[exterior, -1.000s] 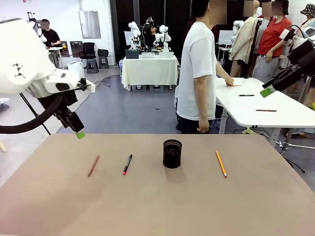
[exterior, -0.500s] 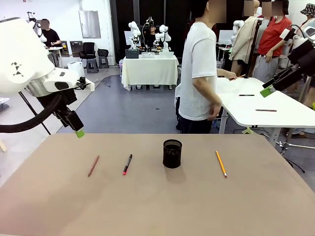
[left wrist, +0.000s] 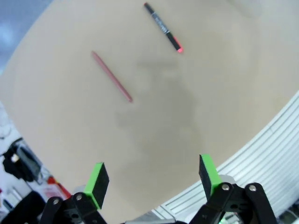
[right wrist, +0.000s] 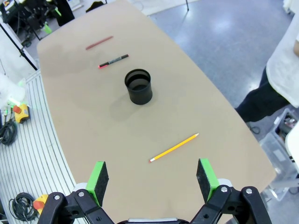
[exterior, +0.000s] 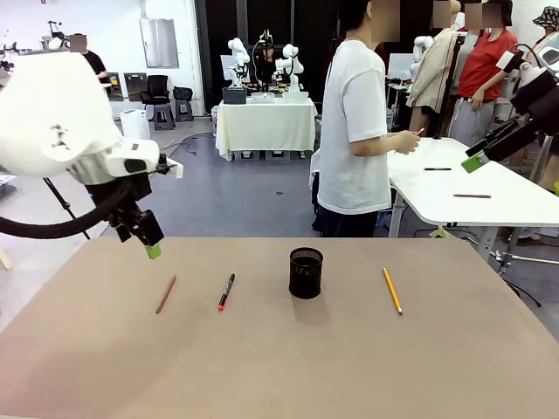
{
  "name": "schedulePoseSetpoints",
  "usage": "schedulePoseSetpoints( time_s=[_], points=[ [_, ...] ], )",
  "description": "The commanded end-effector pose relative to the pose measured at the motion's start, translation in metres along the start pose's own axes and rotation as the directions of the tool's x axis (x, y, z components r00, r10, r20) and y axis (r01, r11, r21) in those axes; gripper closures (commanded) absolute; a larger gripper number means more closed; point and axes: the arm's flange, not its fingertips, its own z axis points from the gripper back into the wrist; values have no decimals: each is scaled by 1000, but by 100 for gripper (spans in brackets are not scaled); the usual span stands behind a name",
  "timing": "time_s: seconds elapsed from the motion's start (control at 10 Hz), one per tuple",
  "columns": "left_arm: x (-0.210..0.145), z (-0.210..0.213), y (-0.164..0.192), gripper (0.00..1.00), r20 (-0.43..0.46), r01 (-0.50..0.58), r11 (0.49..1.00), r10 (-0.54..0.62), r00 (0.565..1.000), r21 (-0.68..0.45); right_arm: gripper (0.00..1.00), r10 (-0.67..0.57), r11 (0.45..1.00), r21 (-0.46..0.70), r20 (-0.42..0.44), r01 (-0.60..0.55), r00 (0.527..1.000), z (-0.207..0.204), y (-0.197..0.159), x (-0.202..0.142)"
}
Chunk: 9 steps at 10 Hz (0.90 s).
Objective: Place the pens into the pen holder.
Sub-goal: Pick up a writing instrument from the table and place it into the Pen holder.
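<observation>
Nothing's in the cup yet, so we're at step one. Lined up across the worktop [exterior: 279, 375]: reddish-brown pen [exterior: 166, 294], black pen [exterior: 226, 291] with a red tip, the pen holder [exterior: 306, 272] upright mid-table, and the yellow pencil [exterior: 392, 291] on its right, all apart. The left pincer [exterior: 150, 249] hovers wide open and empty high above the table, to the near left of the brown pen. That's probably the first pick: drop down and straddle it. The right pincer [right wrist: 152, 179] is open too, high and well back.
</observation>
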Motion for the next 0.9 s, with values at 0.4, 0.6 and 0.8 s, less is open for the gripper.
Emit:
schedulePoseSetpoints(
  time_s=[0.4,0.6,0.8],
  points=[
    [49,-111,9,0,-97,-192,970,208,973,149,0,-7,1000,5,6,7,1000,0,1,1],
    [63,-143,25,0,-113,-299,950,308,945,94,0,-7,1000,5,6,7,1000,0,1,1],
    [78,-157,44,0,-118,-331,939,340,933,89,0,-7,1000,5,6,7,1000,0,1,1]
  ],
)
